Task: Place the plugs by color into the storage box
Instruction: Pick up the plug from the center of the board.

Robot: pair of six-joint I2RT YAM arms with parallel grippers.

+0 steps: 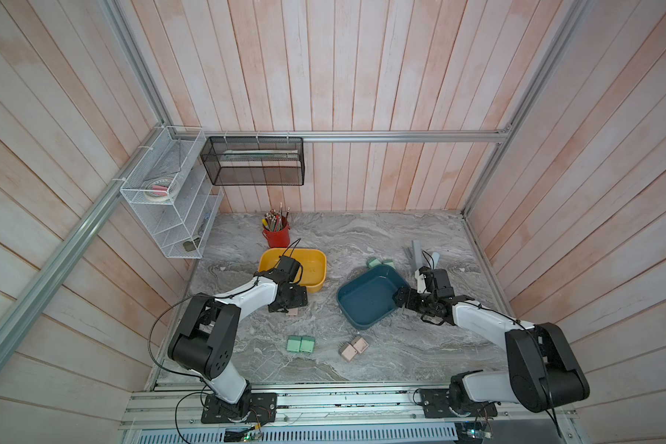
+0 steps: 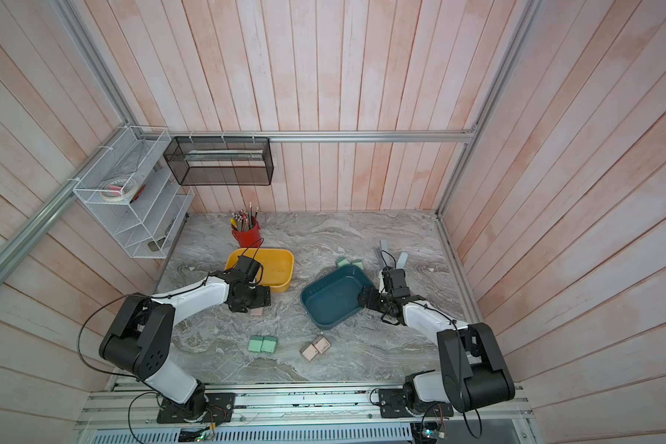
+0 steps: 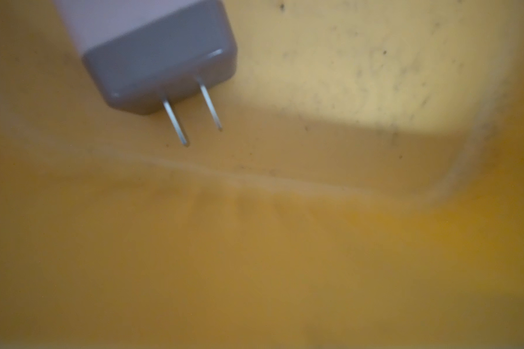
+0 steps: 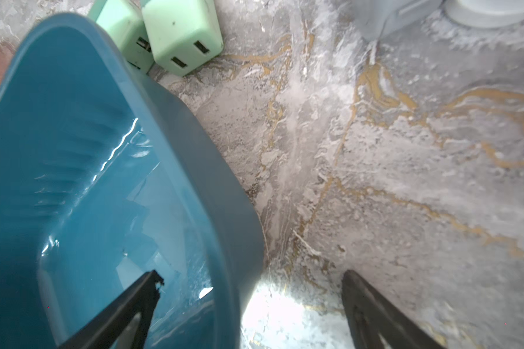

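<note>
A pinkish plug (image 3: pixel 152 45) with a grey prong face lies inside the yellow storage box (image 1: pixel 316 261); in the left wrist view no fingers show. My left gripper (image 1: pixel 290 303) hangs just in front of that box, directly over another pinkish plug (image 1: pixel 293 312), and its jaws are hidden. My right gripper (image 4: pixel 251 276) is open and straddles the blue storage box (image 1: pixel 366 300): one fingertip is inside, the other is over the table. Two green plugs (image 4: pixel 182 36) sit behind the blue box. Two more green plugs (image 1: pixel 300 344) and two pinkish plugs (image 1: pixel 352 348) lie near the front.
A red cup of pencils (image 1: pixel 277 232) stands behind the yellow box. Upright grey sticks (image 1: pixel 416 255) stand behind my right wrist. A white wire shelf (image 1: pixel 170 200) and a black mesh basket (image 1: pixel 252 161) hang on the walls at the back left.
</note>
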